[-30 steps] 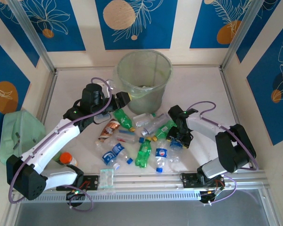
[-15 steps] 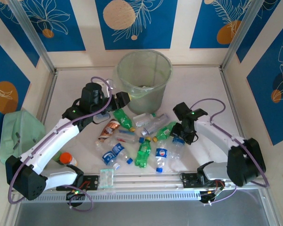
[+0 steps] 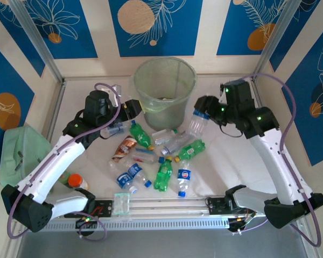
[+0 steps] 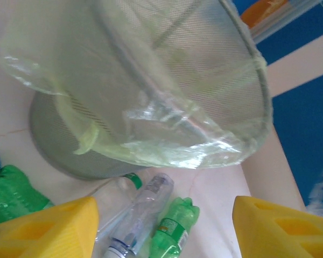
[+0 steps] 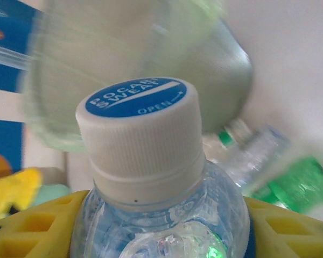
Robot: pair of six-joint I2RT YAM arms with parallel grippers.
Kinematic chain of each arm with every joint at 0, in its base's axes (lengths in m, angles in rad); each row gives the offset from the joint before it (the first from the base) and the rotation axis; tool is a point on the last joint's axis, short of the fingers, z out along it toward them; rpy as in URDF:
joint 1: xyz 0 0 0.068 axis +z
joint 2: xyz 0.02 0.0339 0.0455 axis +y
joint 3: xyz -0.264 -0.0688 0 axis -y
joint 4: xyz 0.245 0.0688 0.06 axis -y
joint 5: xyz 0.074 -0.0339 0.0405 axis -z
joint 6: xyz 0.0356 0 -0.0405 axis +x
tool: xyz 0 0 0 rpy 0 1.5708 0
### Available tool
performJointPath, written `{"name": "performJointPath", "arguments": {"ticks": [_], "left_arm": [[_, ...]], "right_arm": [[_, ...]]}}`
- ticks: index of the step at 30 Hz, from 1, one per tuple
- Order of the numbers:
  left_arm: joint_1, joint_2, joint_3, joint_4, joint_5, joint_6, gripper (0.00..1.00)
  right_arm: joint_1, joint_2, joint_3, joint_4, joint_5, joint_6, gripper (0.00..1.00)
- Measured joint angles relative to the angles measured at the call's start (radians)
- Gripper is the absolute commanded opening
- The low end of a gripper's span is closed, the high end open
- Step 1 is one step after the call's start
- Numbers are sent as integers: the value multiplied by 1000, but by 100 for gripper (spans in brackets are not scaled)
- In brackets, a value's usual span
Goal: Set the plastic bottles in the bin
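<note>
Right gripper [image 3: 203,111] is up off the pile and now sits just beside the bin's [image 3: 175,105] right wall. Its fingers [image 5: 37,226] are clamped on a clear Pocari Sweat bottle [image 5: 140,134], which is airborne but not yet over the rim. A release likely comes next.

Left gripper [image 3: 131,107] has eased back by the bin's left side, fingers [image 4: 48,226] apart and empty.

Remaining bottles [image 3: 164,158] lie scattered on the table.

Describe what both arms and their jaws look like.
The left arm and right arm have white link shells, black joint housings and looping purple cables. Small green lights dot the joints. The jaws are yellow plastic with recessed rectangular pockets.
</note>
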State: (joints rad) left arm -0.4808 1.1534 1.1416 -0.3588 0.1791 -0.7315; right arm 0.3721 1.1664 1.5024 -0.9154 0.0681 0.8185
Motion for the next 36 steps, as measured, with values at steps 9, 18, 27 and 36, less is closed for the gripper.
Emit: {"name": "performJointPath", "arguments": {"ticks": [9, 18, 27, 36], "left_arm": [[108, -2, -34, -111, -55, -39, 67], [193, -7, -107, -223, -110, -115, 72], [227, 19, -153, -280, -140, -185, 88], [254, 61, -176, -284, -128, -241, 96]], "right_arm": [[-21, 215, 277, 89, -72, -47, 51], [-27, 398, 466, 154, -99, -69, 52], [-22, 583, 675, 153, -86, -114, 52], [22, 804, 861, 68, -22, -179, 54]]}}
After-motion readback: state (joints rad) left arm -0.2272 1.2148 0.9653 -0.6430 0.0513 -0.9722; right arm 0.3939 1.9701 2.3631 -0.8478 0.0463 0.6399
